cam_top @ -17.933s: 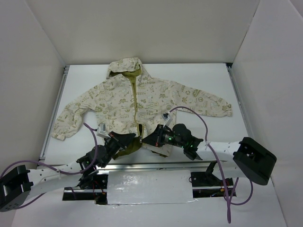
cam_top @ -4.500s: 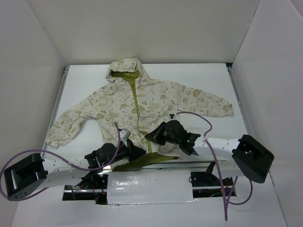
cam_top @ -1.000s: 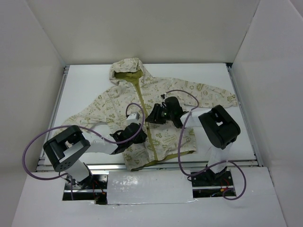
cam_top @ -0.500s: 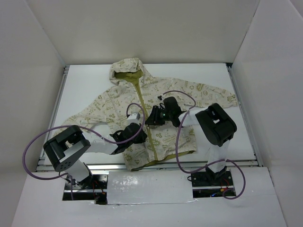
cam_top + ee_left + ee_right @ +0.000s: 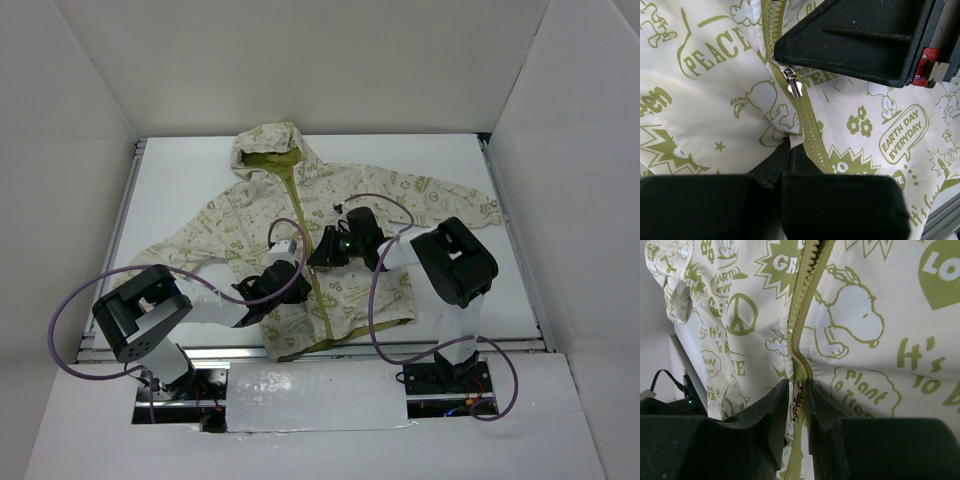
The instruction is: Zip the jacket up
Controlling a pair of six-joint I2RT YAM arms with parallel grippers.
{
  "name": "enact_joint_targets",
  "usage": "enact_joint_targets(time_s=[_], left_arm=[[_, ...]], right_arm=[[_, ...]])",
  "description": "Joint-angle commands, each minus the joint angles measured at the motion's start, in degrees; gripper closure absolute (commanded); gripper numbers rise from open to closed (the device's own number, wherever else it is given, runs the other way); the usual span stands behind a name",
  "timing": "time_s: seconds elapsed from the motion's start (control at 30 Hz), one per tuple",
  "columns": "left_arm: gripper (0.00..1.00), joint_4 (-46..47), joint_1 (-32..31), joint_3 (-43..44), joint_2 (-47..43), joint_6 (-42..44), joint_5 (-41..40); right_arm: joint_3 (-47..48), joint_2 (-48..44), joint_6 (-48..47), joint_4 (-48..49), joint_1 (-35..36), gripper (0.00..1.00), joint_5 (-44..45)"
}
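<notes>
The cream jacket with olive print lies flat on the table, hood at the far end. Its olive zipper is joined from the hem up to mid-chest and open above. My right gripper sits at the top of the joined part, its narrow jaws slightly open at the metal zipper pull. The pull also shows in the left wrist view, under a right finger. My left gripper is shut on a fold of jacket fabric just left of the zipper, below the pull.
White walls enclose the table on three sides. A metal rail runs along the left edge and another along the near edge. Purple cables loop from both arms, and the right one arcs over the jacket's right front.
Since the earliest frames the jacket has stayed in about the same place and the zipper has closed from hem to mid-chest. Over the last second both grippers have barely moved.
</notes>
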Motion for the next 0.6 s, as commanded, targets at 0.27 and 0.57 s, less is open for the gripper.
enact_joint_targets(time_s=[0.27,0.57], left_arm=[[1.00,-4.6,-0.1,-2.5,2.8,2.6,4.1],[1.00,-3.3,-0.1,-2.9,3.0,3.4,5.6]], right_arm=[[-4.4,-2.1,-2.2,7.9,0.3,0.66,-5.9],[-3.1,-3.0,-3.2,5.8,0.2,0.61,-2.1]])
